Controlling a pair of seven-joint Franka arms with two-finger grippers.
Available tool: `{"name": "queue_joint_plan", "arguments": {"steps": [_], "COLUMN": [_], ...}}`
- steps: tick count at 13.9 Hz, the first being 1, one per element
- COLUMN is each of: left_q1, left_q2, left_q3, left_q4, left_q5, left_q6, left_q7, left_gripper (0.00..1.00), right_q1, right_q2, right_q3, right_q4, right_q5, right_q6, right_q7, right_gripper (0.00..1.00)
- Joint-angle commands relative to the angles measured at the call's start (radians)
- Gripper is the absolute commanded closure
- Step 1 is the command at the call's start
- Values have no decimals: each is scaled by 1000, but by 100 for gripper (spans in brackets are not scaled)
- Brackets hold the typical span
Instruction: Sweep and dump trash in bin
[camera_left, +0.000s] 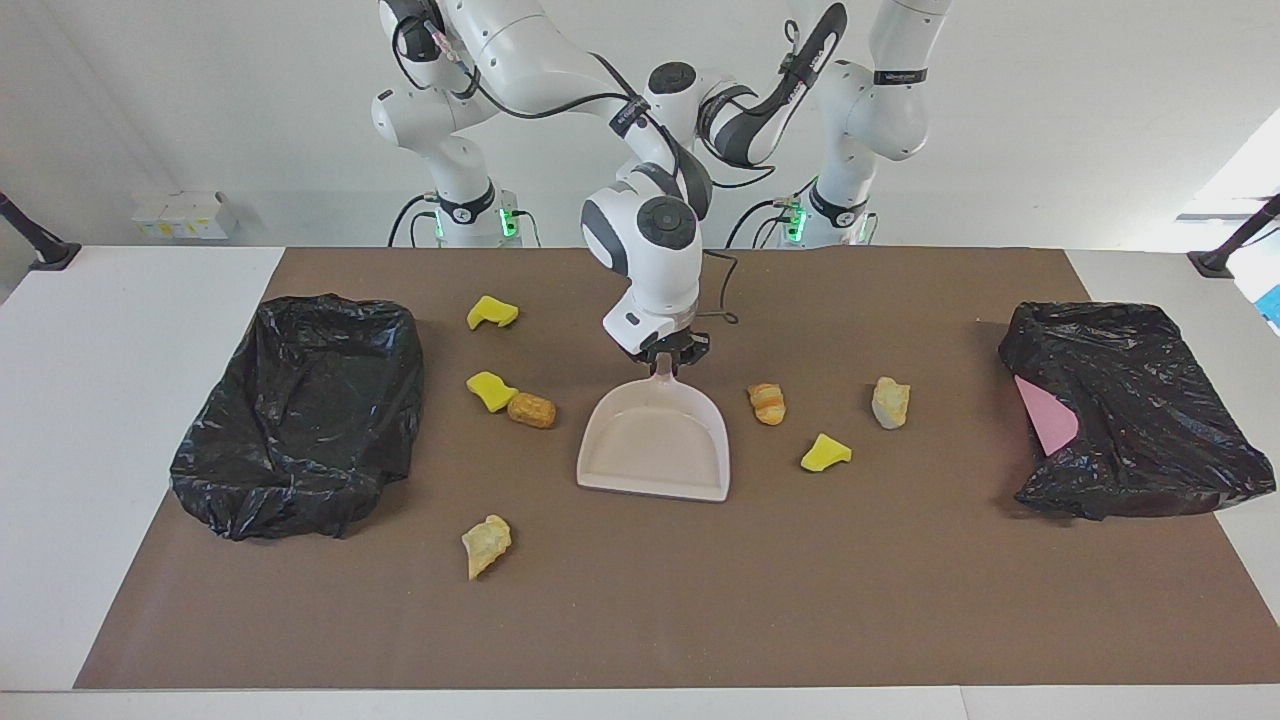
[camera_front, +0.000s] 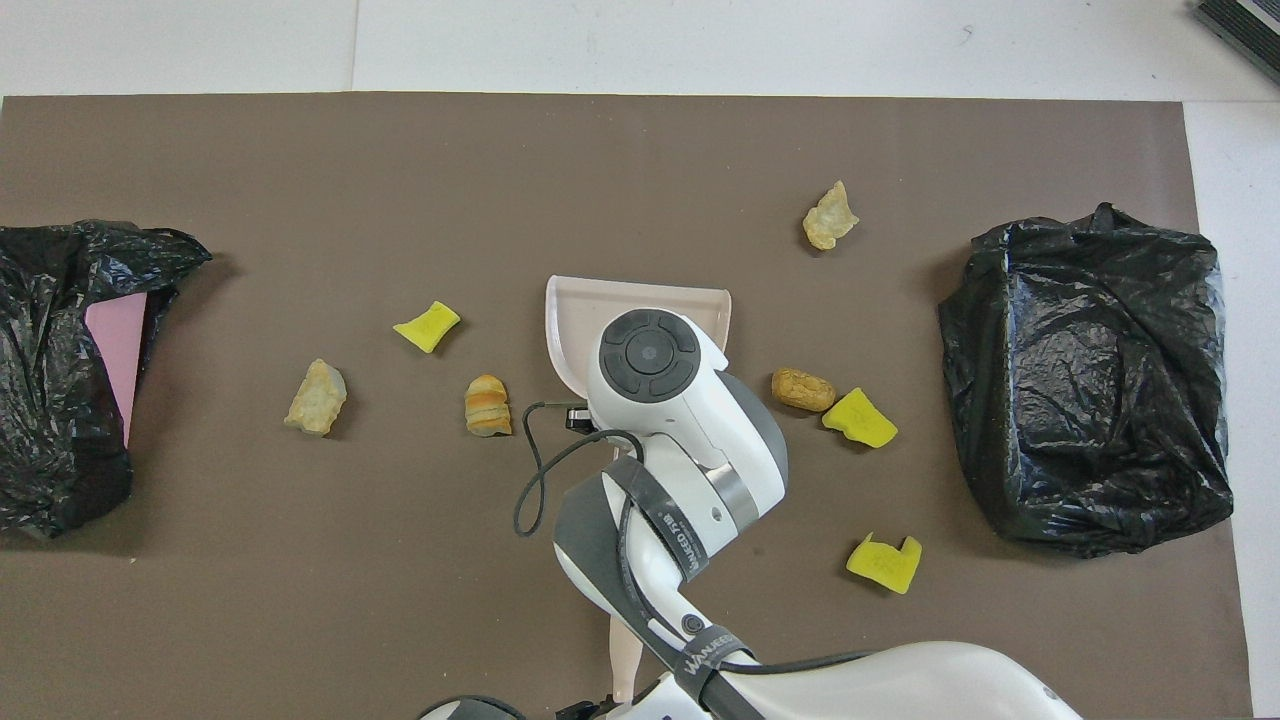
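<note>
Overhead view: the right arm hides its pincer (camera_left: 668, 358), clamped on the dustpan (camera_left: 655, 446) handle.

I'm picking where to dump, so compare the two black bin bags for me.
The bag at the right arm's end shows only crumpled black plastic; the bag at the left arm's end shows a pink panel where the plastic gapes. Two yellow trash pieces lie near the first; a tan lump is the trash nearest the second. Both sit on the brown mat.
</note>
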Motion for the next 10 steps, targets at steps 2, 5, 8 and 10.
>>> {"name": "queue_joint_plan", "arguments": {"steps": [2,5,8,10], "left_q1": [130,265,377,462], "left_q2": [-95,-93,-95,-93], "left_q3": [-3,-3,0,-3], "left_q4": [-31,-20,-9,25], "left_q5": [37,78,86,122], "left_q6": [-93,-125,-139,-154], "left_q7": [10,30,30,29], "left_gripper": [100,100,100,100], "right_q1": [-25,-68,-66,-75], "right_q2": [-23,-77,-95,-95], "right_q3": [7,5,5,5], "right_q4": [-5,12,7,7], "right_q5": [39,36,-86,-114], "right_q6": [-3,-14,-72,-89], "right_q7": [-60,-194,-510,-677], "right_gripper": [100,100,100,100]}}
